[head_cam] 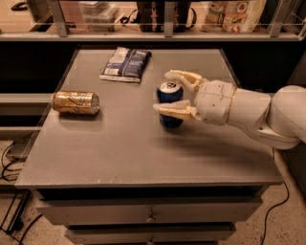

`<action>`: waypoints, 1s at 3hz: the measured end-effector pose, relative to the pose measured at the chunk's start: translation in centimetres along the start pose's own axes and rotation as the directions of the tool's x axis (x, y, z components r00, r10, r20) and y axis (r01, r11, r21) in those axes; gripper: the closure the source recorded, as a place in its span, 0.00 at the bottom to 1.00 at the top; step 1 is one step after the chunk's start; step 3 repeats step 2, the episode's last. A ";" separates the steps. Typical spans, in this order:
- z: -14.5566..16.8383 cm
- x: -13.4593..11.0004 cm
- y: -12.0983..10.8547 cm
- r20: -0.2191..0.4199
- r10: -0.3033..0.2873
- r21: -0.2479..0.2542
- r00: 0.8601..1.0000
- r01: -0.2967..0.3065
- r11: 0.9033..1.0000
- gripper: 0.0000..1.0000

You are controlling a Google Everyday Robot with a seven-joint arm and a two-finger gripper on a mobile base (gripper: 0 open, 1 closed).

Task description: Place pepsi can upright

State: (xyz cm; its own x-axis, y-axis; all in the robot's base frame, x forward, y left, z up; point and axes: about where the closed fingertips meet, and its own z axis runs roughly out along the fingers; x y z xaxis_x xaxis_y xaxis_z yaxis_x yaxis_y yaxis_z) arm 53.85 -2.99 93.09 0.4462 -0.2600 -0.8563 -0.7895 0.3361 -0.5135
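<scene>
The blue pepsi can (170, 118) stands upright on the grey table (119, 153), right of centre, with its silver top showing. My gripper (162, 92) reaches in from the right and brackets the can. One finger (184, 76) is behind the can with a small gap to it. The other finger (174, 110) crosses in front of the can's middle. The jaws look slightly spread, no longer clamping the can.
A gold can (75, 102) lies on its side at the table's left. A dark blue snack bag (125, 64) lies flat at the back. A railing and a shelf with goods (234, 14) run behind the table. Drawers sit below the table's front edge.
</scene>
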 end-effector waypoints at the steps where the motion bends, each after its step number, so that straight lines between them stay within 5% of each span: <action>1: -0.3 0.5 0.5 0.006 0.020 0.015 1.000 -0.020 1.000 0.00; 3: -0.3 0.5 0.5 0.006 0.020 0.015 1.000 -0.020 1.000 0.00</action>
